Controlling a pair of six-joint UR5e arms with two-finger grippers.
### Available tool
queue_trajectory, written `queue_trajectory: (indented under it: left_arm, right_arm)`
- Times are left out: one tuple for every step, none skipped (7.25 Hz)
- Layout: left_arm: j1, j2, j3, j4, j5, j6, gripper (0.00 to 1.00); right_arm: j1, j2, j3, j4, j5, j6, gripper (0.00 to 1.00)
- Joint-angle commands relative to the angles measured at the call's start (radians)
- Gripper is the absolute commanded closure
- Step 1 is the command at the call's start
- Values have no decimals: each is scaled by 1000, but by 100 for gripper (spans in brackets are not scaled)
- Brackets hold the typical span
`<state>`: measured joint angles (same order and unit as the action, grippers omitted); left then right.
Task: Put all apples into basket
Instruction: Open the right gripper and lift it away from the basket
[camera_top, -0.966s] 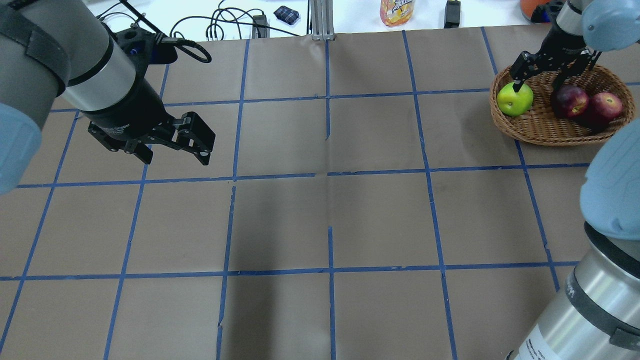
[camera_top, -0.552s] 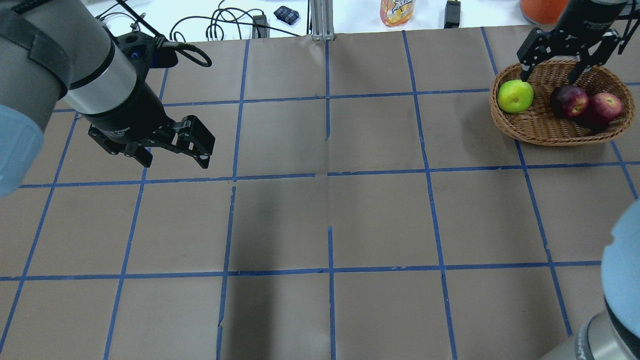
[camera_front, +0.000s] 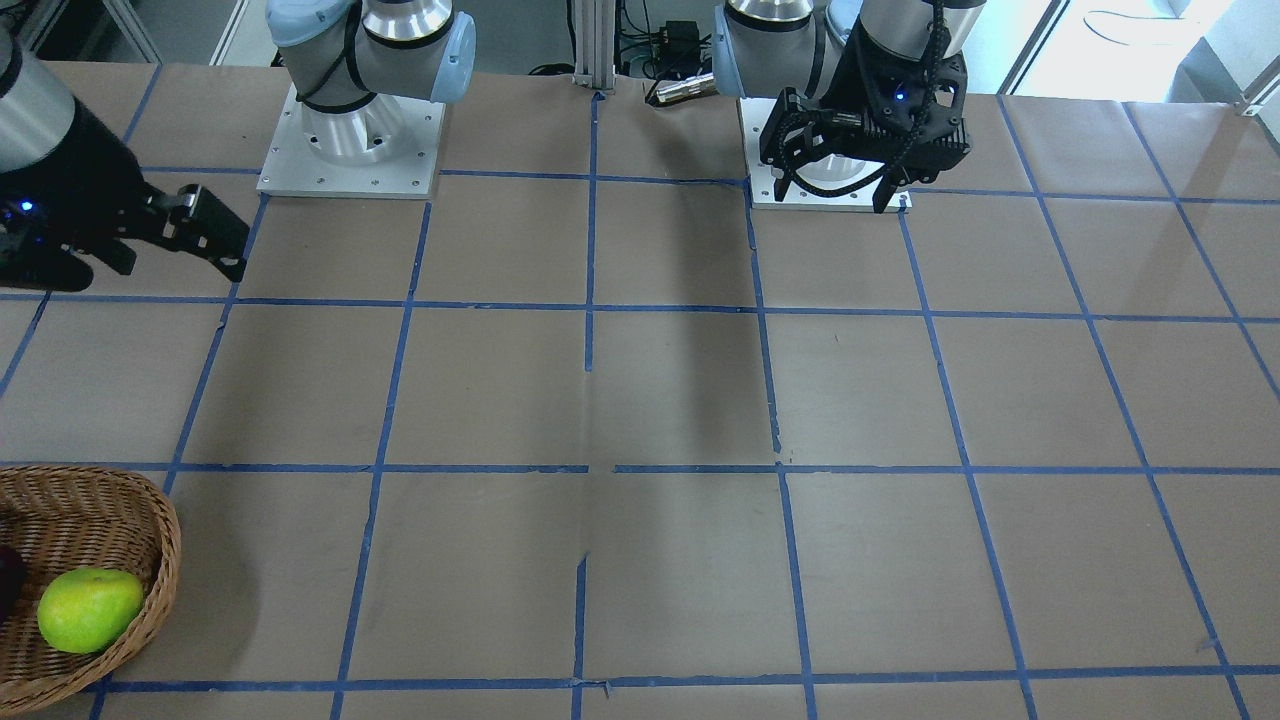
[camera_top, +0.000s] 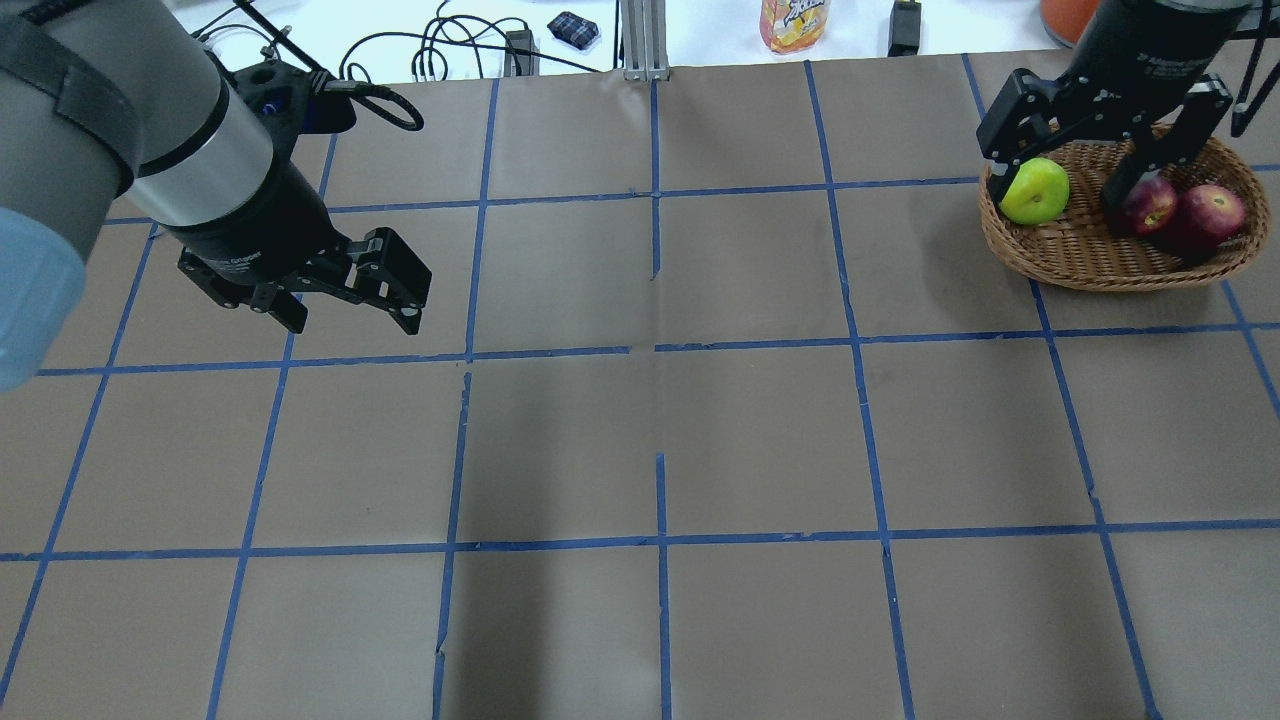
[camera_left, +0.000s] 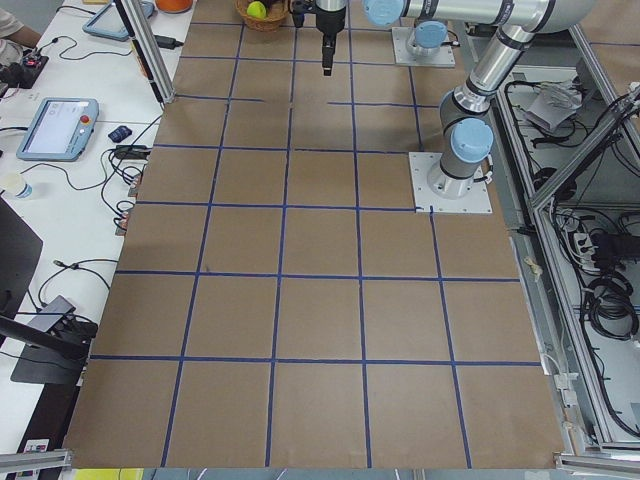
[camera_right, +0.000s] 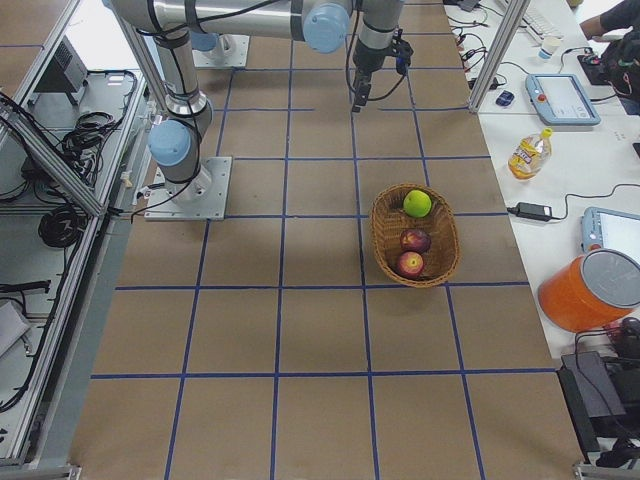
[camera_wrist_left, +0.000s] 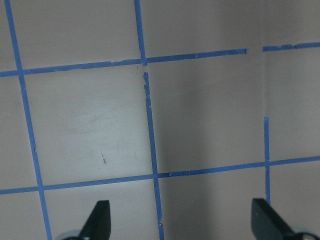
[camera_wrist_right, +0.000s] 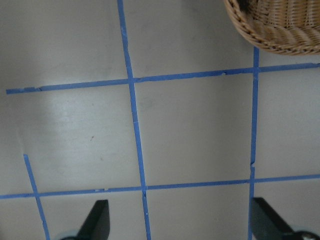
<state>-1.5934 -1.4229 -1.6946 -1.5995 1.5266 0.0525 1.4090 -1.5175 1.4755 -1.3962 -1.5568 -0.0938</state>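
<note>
All three apples lie in the wicker basket (camera_top: 1090, 262) at the table's far right: green (camera_top: 1035, 190), maroon (camera_top: 1150, 205) and red (camera_top: 1213, 212). The exterior right view shows them too, green (camera_right: 417, 203), maroon (camera_right: 415, 240) and red (camera_right: 409, 264). My right gripper (camera_top: 1055, 180) is open and empty, raised high. Its wrist view shows bare table between its fingers (camera_wrist_right: 97, 220), with only the basket's rim (camera_wrist_right: 280, 30) at the top right corner. My left gripper (camera_top: 352, 320) is open and empty, held above the table's left side, far from the basket.
Brown paper with a blue tape grid covers the table (camera_top: 660, 430). Beyond its far edge stand an orange drink bottle (camera_top: 795, 22), cables (camera_top: 440, 50) and an orange container (camera_right: 590, 290). The two arm bases (camera_front: 350, 140) sit along the robot's side.
My right gripper has lifted out of the basket, leaving the green apple there, and has risen. The right arm's elbow has left the overhead view. The left arm has hardly moved.
</note>
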Motion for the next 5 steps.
queue_trajectory:
  left_arm:
    - [29,-1,3,-2,-2,0,0]
    - [35,-2,0,-2,-2,0,0]
    - [41,-1,6,-2,-2,1,0]
    - [53,-8,15,0,-5,3,0]
    - [71,-8,15,0,-50,3,0]
  right_arm:
    - [51,-110,149,-105,-3,46,0]
    - [101,-110,150,-112,-15,106,0]
    - [132,-110,149,-115,-20,111,0]
    - [134,-110,141,-109,-13,109,0]
    - [134,-101,108,-104,-9,111,0]
